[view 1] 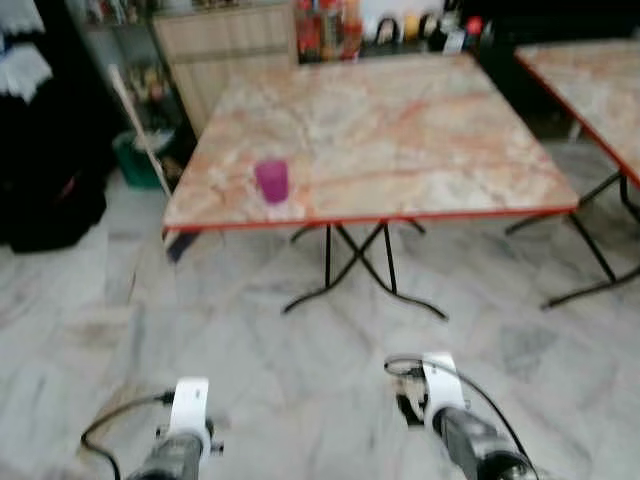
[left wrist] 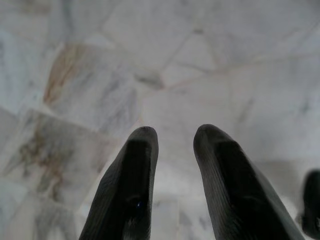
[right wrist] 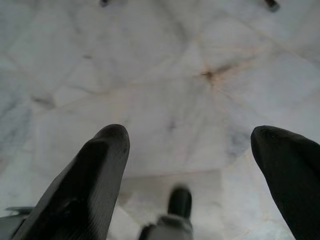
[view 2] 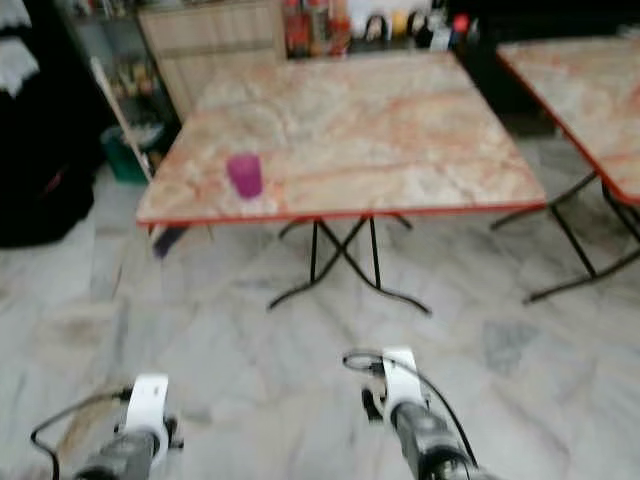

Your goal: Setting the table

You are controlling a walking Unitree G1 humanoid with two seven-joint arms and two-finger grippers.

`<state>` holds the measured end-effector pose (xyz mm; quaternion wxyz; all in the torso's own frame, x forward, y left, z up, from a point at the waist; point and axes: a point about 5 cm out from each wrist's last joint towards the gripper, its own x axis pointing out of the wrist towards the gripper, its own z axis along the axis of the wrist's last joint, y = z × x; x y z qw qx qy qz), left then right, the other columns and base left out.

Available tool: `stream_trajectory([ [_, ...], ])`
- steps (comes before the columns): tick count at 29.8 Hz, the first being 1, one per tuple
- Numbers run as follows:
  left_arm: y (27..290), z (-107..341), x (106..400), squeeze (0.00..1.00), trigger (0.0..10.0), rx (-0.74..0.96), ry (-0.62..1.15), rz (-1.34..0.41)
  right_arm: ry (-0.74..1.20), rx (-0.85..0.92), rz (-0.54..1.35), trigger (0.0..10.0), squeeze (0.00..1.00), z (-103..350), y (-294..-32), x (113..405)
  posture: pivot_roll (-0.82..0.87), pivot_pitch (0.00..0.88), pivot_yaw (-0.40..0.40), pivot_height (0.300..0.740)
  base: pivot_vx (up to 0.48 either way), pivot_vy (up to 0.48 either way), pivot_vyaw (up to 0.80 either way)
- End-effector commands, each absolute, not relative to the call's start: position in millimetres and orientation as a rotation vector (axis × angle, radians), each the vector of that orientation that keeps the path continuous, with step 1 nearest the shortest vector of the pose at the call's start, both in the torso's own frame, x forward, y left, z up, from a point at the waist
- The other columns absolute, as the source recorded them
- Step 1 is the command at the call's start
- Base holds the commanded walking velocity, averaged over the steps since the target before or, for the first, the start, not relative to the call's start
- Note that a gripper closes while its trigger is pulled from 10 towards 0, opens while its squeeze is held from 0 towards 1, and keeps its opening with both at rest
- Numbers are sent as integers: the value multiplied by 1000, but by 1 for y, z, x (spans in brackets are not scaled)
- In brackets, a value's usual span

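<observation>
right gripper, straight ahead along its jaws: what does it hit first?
Most likely the marble floor. The right gripper points down at bare tiles with its jaws wide apart and nothing between them. Depth is unclear; the dark blurred part near the wrist view's edge seems to sit outside that line.

left gripper [left wrist: 172,145] – low, jaws slightly apart | right gripper [right wrist: 200,150] – low, jaws wide

My head views are soft with blur. Past my right claw [right wrist: 192,150], a second bench [view 1: 595,90] is cut by the frame edge. The bottles [view 1: 325,25] behind the near bench [view 1: 400,130] are too smeared to identify.
</observation>
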<state>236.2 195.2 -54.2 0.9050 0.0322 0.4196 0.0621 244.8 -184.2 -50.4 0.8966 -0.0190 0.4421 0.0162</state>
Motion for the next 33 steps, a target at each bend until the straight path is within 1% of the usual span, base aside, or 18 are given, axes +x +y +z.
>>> stream_trajectory([
  [1,197,-56,234,0,10000,77,883,130,913,-36,21,10000,0,-49,-186,246,-65,34,78,740,386,0,0],
  [14,197,-54,236,0,10000,80,879,126,908,-38,14,10000,0,-48,-186,249,-64,54,81,740,386,0,0],
  [21,197,-54,236,0,10000,80,879,122,913,-47,19,10000,0,-48,-186,248,-65,42,78,740,382,0,0],
  [25,195,-55,236,0,10000,83,888,91,916,-50,21,10000,0,-48,-187,248,-66,29,76,740,0,0,0],
  [33,195,-55,235,0,10000,78,882,101,918,-51,19,10000,0,-49,-187,247,-67,18,74,740,0,0,0],
])
